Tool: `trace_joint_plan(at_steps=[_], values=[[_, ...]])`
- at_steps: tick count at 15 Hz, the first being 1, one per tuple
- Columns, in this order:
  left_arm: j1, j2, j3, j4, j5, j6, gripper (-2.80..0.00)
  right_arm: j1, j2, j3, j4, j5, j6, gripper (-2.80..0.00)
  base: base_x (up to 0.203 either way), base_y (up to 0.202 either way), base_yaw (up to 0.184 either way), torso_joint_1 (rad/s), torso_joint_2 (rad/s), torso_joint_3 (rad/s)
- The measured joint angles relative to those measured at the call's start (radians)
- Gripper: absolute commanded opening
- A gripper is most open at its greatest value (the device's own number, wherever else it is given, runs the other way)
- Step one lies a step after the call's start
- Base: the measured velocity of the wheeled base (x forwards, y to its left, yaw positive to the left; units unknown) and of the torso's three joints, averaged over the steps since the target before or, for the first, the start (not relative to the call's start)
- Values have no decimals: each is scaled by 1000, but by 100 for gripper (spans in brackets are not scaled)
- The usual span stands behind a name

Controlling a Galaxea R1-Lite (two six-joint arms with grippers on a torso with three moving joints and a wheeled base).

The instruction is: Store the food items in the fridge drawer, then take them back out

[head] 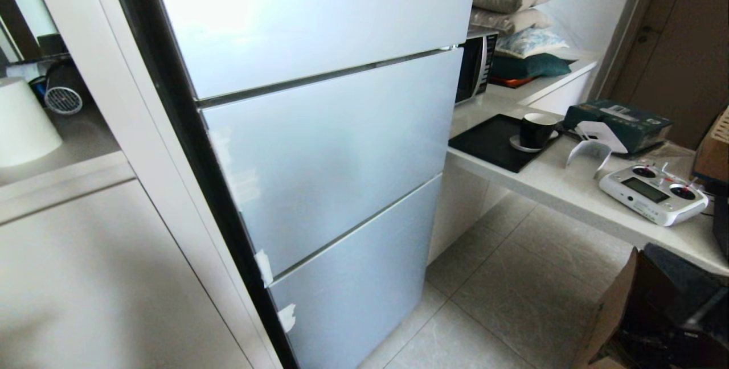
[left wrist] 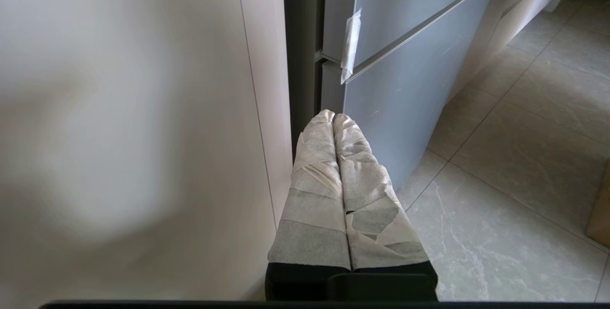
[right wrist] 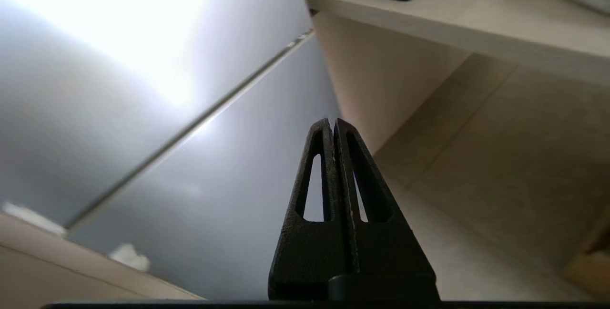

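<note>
The fridge [head: 319, 147] stands closed, its three frosted blue-grey fronts flush. The fridge drawer and the food items are out of view. Neither arm shows in the head view. My left gripper [left wrist: 333, 116], its fingers wrapped in pale tape, is shut and empty, low beside the fridge's lower left corner [left wrist: 329, 61]. My right gripper [right wrist: 332, 123], black with slotted fingers, is shut on nothing and points at the lower fridge fronts [right wrist: 228, 185] near their right edge.
A counter [head: 569, 187] runs to the right of the fridge with a black tray [head: 490, 144], a black cup [head: 536, 130], a white remote controller [head: 652, 192] and a microwave [head: 475, 64]. White cabinets [head: 102, 278] stand on the left. A cardboard box [head: 615, 312] sits on the tiled floor [head: 501, 295].
</note>
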Motion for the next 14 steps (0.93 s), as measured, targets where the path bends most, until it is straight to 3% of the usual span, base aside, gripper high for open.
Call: trace_joint_plan(at_steps=[4,8,9,11,14], values=[[0,0,0,0,0,-1,-280,-200,-415,109,310,217,-129,-280,0,0,0,0,0,0],[0,0,0,0,0,-1,-280,-336,-682,149,624,247,-376,-280,0,0,0,0,0,0],[0,0,0,0,0,-1,-280,-346,-704,149,690,291,-430,-280,0,0,0,0,0,0],[0,0,0,0,0,-1,-280,-351,-731,142,784,354,-459,-280,0,0,0,0,0,0],[0,0,0,0,0,-1,-280,-414,-776,143,789,386,-464,-280,0,0,0,0,0,0]])
